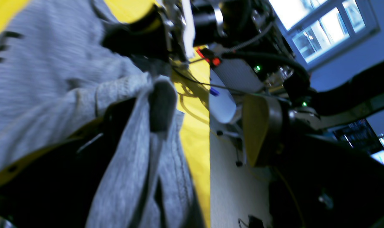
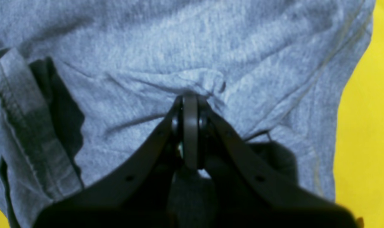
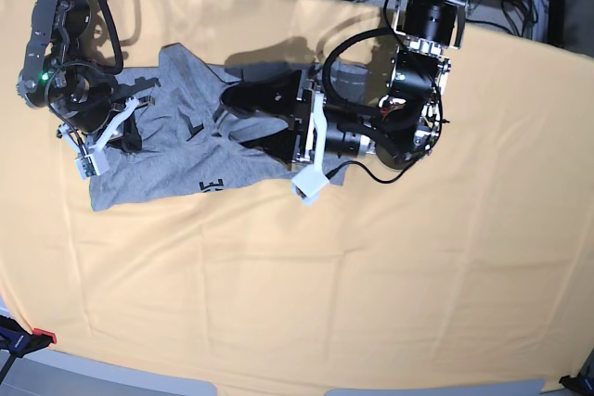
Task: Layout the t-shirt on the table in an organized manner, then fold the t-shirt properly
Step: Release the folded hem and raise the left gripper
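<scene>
T-shirt (image 3: 176, 150): base view, crumpled at the table's (image 3: 390, 275) far left between both arms.
Left wrist: left gripper (image 1: 141, 104) spread wide, grey fabric draped over one finger.
Right wrist: right gripper (image 2: 190, 104) pinched onto bunched t-shirt cloth.

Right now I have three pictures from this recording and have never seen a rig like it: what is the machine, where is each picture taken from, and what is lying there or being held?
The machine is a robot with two arms, each ending in a two-fingered gripper. One picture looks down from above on a table covered in yellow-orange cloth. The other two come from cameras fixed at the wrists, so each looks along its own gripper.

On the table lies a crumpled grey t-shirt, not yet spread flat. In the overhead view the right gripper is on the picture's left and the left gripper is toward the middle.

The right wrist view shows the right gripper shut, pinching a small bunch of shirt fabric. The left wrist view is blurred; there the jaws stand wide with grey cloth draped over one finger.
</scene>
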Controlling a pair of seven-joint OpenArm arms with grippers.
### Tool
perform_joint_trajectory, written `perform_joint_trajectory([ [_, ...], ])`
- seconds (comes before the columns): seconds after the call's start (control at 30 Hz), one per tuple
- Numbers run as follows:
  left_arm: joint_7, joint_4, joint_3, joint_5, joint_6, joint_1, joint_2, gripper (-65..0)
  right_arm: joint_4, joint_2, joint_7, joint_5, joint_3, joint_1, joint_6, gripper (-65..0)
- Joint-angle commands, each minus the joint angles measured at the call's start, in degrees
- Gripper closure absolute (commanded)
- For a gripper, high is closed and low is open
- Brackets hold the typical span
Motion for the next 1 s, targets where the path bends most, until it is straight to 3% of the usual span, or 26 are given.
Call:
perform_joint_trajectory([
  [0.0, -0.86, 0.90, 0.39, -1.82, -0.28, -1.18, 0.35, -49.4, 0.09, 0.50, -2.29, -1.29, 0.04, 0.11, -0.22, 0.0],
  [0.17, -0.86, 0.90, 1.55, -1.82, -0.28, -2.49, 0.35, -46.8, 0.09, 0.50, -2.29, -1.29, 0.04, 0.13, -0.22, 0.0],
  [0.2, -0.86, 0.90, 1.44, -1.82, -0.28, -3.23, 0.35, -41.0, 0.09, 0.50, -2.29, -1.29, 0.04, 0.13, -0.22, 0.0],
  [0.3, -0.86, 0.90, 0.22, -1.82, -0.28, -5.81, 0.33, -6.8, 0.09, 0.50, -2.29, -1.27, 0.04, 0.11, -0.20, 0.0],
  [0.33, -0.86, 0.90, -0.81, -1.82, -0.28, -6.60, 0.35, 0.0, 0.09, 0.50, -2.29, -1.27, 0.04, 0.11, -0.22, 0.0],
  [0.63, -0.86, 0.90, -13.44, -1.82, -0.28, -10.12, -1.22, 0.0, 0.09, 0.50, -2.27, -1.29, 0.07, 0.13, -0.20, 0.0],
  [0.77, -0.86, 0.90, -17.51, 0.39, 0.31, -9.55, -5.40, 0.0, 0.09, 0.50, -2.27, -1.29, 0.07, 0.11, -0.22, 0.0],
  [0.97, -0.86, 2.97, -16.55, 0.33, 0.31, -7.93, -11.34, 0.0, 0.09, 0.50, -2.08, -1.31, 0.07, 0.15, -0.20, 0.0],
])
